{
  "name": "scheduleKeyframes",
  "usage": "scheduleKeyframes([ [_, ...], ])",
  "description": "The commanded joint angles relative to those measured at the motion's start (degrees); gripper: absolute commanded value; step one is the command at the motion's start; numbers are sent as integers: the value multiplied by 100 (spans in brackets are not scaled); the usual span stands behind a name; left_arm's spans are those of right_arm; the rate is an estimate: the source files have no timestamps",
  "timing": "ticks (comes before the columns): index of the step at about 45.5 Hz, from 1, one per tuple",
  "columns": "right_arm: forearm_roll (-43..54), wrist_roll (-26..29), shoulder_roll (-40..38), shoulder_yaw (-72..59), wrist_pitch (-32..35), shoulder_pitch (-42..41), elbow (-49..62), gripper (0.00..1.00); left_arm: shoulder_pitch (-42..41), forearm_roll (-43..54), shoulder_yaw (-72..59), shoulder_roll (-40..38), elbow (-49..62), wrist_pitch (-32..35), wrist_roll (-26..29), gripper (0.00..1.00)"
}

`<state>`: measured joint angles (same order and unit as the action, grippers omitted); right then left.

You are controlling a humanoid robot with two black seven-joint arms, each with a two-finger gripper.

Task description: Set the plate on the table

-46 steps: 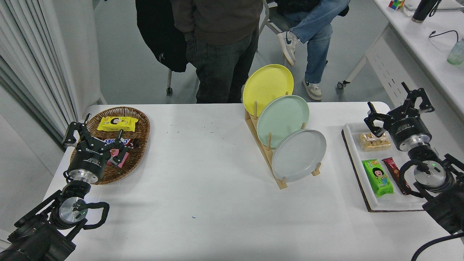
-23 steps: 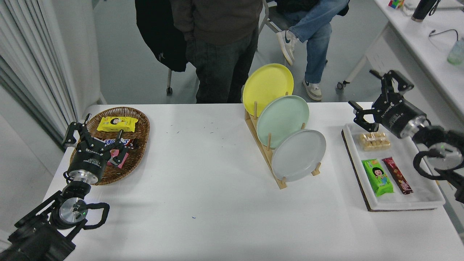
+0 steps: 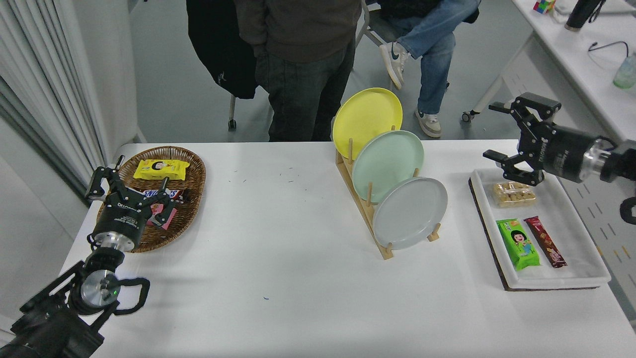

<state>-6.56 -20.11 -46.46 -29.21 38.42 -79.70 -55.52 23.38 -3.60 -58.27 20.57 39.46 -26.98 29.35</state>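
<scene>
The left gripper (image 3: 130,186) sits parked low at the left, jaws apart, over a brown basket (image 3: 194,174) of snacks. To its right, across the white worktop (image 3: 278,258), a wooden rack (image 3: 365,219) holds three plates on edge. The grey plate (image 3: 410,213) stands in the nearest slot, well to the left of the right gripper (image 3: 499,132) and nearer the camera. Behind it stand the green plate (image 3: 387,164), then the yellow plate (image 3: 366,115). The right gripper hangs above the far end of a white tray (image 3: 571,219), jaws wide apart, holding nothing.
</scene>
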Motion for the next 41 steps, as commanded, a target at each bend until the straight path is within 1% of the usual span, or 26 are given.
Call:
scheduleKeyframes([
  [1, -47, -1, -179, -850, 614, -731, -687, 100, 0, 0, 0, 0, 0, 0, 0, 98],
  [9, -241, 7, -223, -885, 553, -855, -899, 100, 0, 0, 0, 0, 0, 0, 0, 98],
  [15, -355, 16, -223, -850, 70, -653, -925, 100, 0, 0, 0, 0, 0, 0, 0, 98],
  [21, -645, 16, -249, -815, -203, -617, -1136, 100, 0, 0, 0, 0, 0, 0, 0, 98],
  [24, -856, 25, -319, -779, -571, -827, -1618, 100, 0, 0, 0, 0, 0, 0, 0, 98],
  [26, -909, 34, -372, -806, -1035, -1055, -1917, 100, 0, 0, 0, 0, 0, 0, 0, 98],
  [31, -935, 104, -346, -788, -1687, -1127, -2059, 100, 0, 0, 0, 0, 0, 0, 0, 98],
  [34, -944, 113, -328, -762, -1829, -1118, -2059, 100, 0, 0, 0, 0, 0, 0, 0, 98],
  [41, -1102, 113, -196, -656, -1899, -1136, -2234, 100, 0, 0, 0, 0, 0, 0, 0, 98],
])
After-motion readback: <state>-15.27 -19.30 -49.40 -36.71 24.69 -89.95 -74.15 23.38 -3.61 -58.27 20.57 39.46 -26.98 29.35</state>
